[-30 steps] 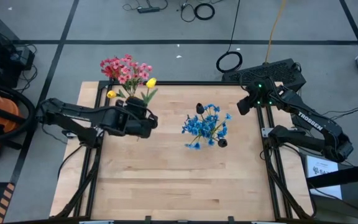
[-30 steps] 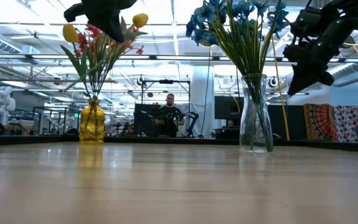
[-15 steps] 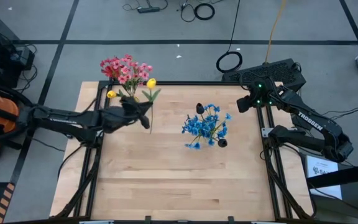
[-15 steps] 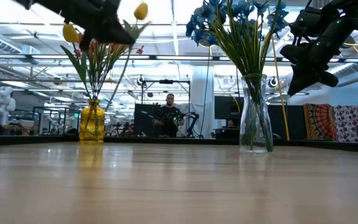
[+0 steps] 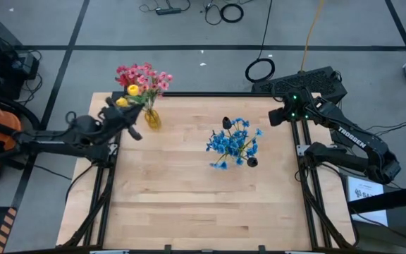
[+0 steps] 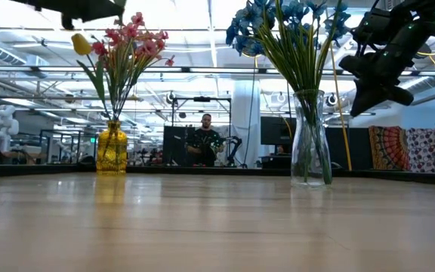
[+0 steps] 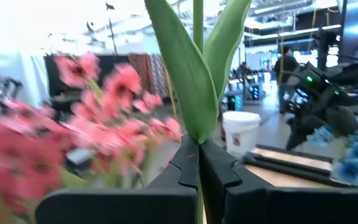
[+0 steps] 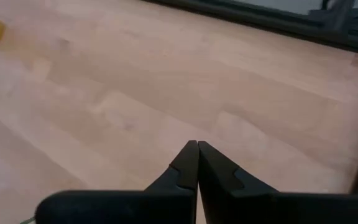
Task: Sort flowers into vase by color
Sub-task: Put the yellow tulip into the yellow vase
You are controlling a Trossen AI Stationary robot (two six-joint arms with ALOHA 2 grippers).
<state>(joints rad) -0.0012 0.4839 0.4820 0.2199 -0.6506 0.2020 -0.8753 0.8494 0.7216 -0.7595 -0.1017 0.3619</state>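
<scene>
My left gripper (image 5: 134, 127) (image 7: 198, 163) hovers at the table's far left, beside the yellow vase (image 5: 152, 118), and is shut on a green-stemmed flower whose yellow bud (image 5: 133, 89) shows over the red and pink flowers (image 5: 144, 76). Those stand with their stems in the yellow vase (image 6: 112, 147), along with another yellow bud (image 6: 81, 43). The blue flowers (image 5: 232, 142) and two dark buds stand in a clear glass vase (image 6: 310, 140) mid-table. My right gripper (image 5: 276, 117) (image 8: 197, 149) is shut on nothing, raised near the far right edge. My left gripper pinches the flower's thin green stem (image 7: 198, 144) between its two fingers, right where the two long leaves (image 7: 188, 74) branch off. The stem runs across the fingers. The flower is lifted clear of the table; its bloom lies outside the left wrist view.
The bare wooden table top (image 5: 203, 197) stretches from the vases to the near edge. A dark metal frame (image 5: 303, 152) rims the table. Cables and a white bucket lie on the floor beyond. A person (image 6: 205, 143) stands far off in the room.
My left gripper has drawn back toward the table's left edge and risen, staying shut on the stem. The yellow-budded flower has gone with it, from right of the yellow vase to over the red and pink blooms. The yellow vase, hidden before under the arm, now shows.
</scene>
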